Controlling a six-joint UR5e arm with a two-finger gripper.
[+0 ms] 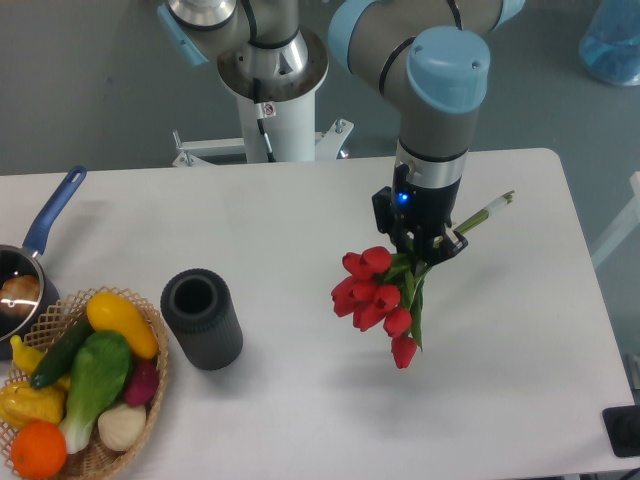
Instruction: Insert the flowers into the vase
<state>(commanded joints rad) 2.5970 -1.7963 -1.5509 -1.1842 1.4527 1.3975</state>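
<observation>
Hand (425, 243) gripping flowers (375, 297), stems up-right, buds down-left

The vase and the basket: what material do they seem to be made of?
The vase looks like matte dark grey plastic or rubber: fine vertical ribs, no shine; which one is open. The basket looks like woven wicker, tan strands crossing along its rim.
</observation>
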